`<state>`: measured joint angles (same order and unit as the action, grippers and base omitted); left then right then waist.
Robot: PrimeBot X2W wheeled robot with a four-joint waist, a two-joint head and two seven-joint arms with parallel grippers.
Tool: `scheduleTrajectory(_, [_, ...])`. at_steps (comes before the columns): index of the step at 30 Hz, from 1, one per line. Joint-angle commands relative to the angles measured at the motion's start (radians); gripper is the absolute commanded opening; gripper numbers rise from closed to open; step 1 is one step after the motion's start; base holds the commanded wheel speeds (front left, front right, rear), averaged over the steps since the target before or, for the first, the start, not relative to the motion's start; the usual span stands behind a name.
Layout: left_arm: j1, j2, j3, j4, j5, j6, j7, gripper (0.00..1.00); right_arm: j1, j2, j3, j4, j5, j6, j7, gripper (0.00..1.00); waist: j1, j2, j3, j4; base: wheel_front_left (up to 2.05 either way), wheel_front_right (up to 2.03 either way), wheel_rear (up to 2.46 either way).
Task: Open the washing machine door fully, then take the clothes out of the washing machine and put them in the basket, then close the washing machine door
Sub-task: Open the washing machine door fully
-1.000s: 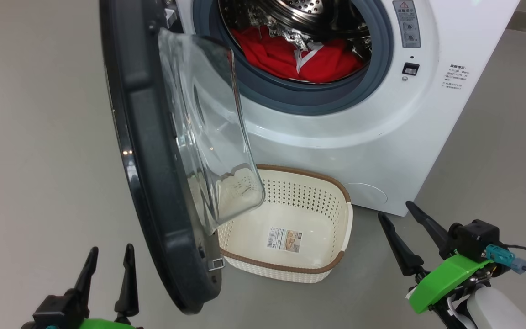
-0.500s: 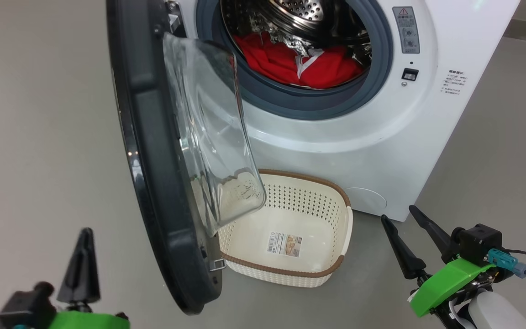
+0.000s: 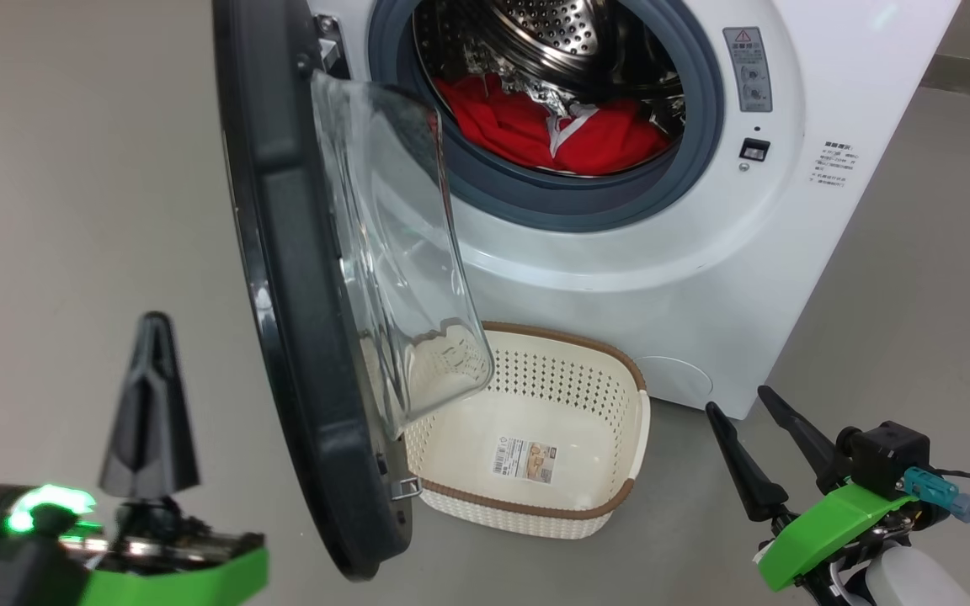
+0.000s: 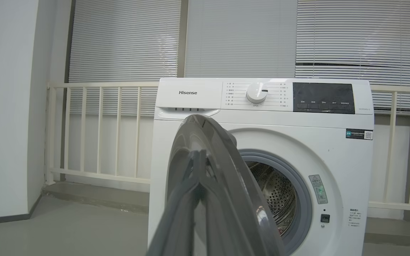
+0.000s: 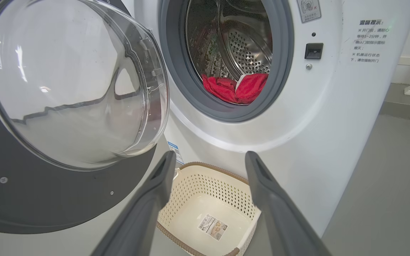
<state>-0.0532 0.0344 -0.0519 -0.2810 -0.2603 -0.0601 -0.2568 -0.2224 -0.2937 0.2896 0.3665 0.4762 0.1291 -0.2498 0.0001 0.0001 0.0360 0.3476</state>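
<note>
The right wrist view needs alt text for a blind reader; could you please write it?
A white washing machine stands with its door open to the left and red clothes in the drum. Below, the open right gripper frames an empty cream basket on the floor.

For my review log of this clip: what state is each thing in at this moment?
door: open, standing out from the washer
washer: drum exposed, loaded
clothes: lying in the drum
basket: on the floor below the drum opening, empty
left gripper: shut, holding nothing
right gripper: open, holding nothing
</note>
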Motion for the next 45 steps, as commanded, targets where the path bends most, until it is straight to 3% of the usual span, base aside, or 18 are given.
scheduleTrajectory(1, [-0.011,0.016,-0.010,-0.058,0.018,0.004,-0.005,0.00,0.003,-0.005,0.014,-0.028,-0.007,0.002,-0.012,1.00,0.0000,-0.0001,-0.001,-0.001,0.00,0.00,0.00])
scheduleTrajectory(10, [0.045,0.016,-0.257,-0.023,0.014,-0.039,-0.005,0.00,-0.002,-0.007,0.009,-0.034,-0.014,0.002,-0.012,1.00,0.0000,-0.0001,0.008,-0.004,0.00,0.00,0.00])
scheduleTrajectory(18, [0.058,0.016,-0.351,0.100,-0.035,-0.052,0.007,0.00,-0.013,-0.009,0.006,-0.037,-0.020,0.002,-0.012,1.00,0.0000,-0.0001,0.013,-0.006,0.00,0.00,0.00])
scheduleTrajectory(30, [0.038,0.017,-0.348,0.260,-0.109,-0.019,0.025,0.00,-0.023,-0.009,0.009,-0.043,-0.028,0.002,-0.012,1.00,0.0000,-0.0001,0.014,-0.004,0.00,0.00,0.00])
scheduleTrajectory(45, [0.055,0.056,-0.265,0.290,-0.115,0.065,0.034,0.00,-0.017,-0.004,0.016,-0.050,-0.031,0.002,-0.012,1.00,0.0000,-0.0001,0.010,0.029,0.00,0.00,0.00])
